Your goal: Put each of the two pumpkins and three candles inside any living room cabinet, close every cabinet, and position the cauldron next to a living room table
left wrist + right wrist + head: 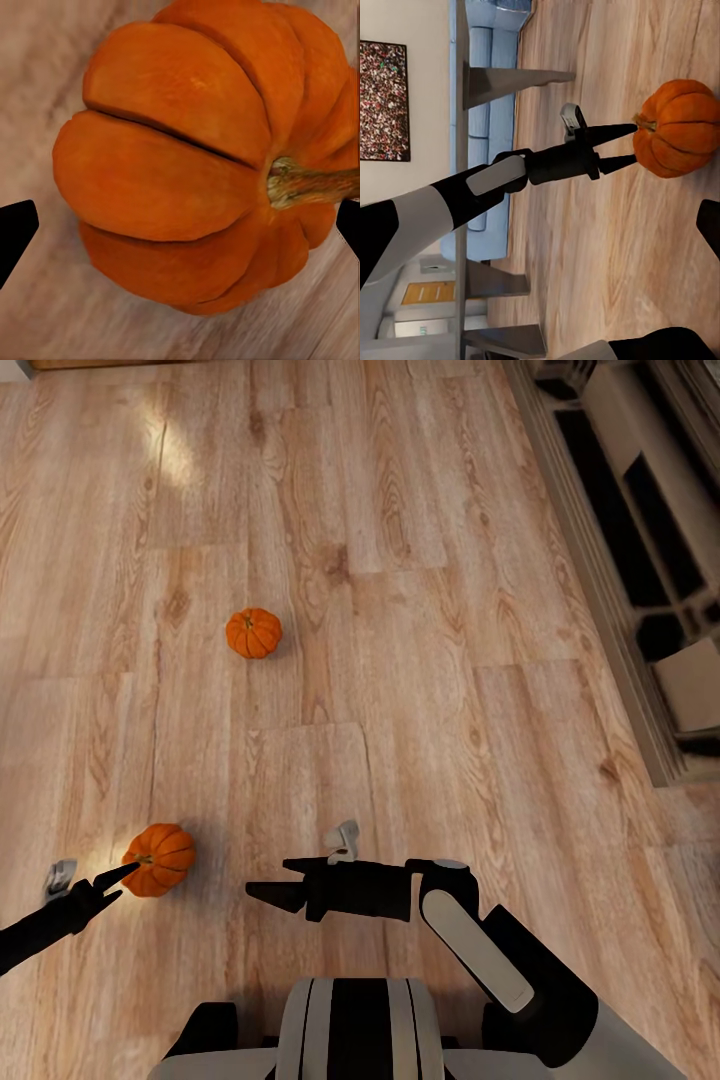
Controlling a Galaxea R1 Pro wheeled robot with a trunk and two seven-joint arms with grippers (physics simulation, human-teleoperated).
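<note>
Left gripper [118, 880]: spread open, unclenched, tips at near pumpkin [158, 859].
Grasp: advance until both fingers straddle its belly, avoid the stem, then squeeze.
Right gripper [262, 892]: open and empty.

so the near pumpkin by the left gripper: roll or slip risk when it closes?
Likely some. The near pumpkin is round and sits free on the bare wood floor, so an off-centre touch could nudge it rolling. It looks rigid; the ribs may help the fingers bite. The left gripper is open astride its stem side.
</note>
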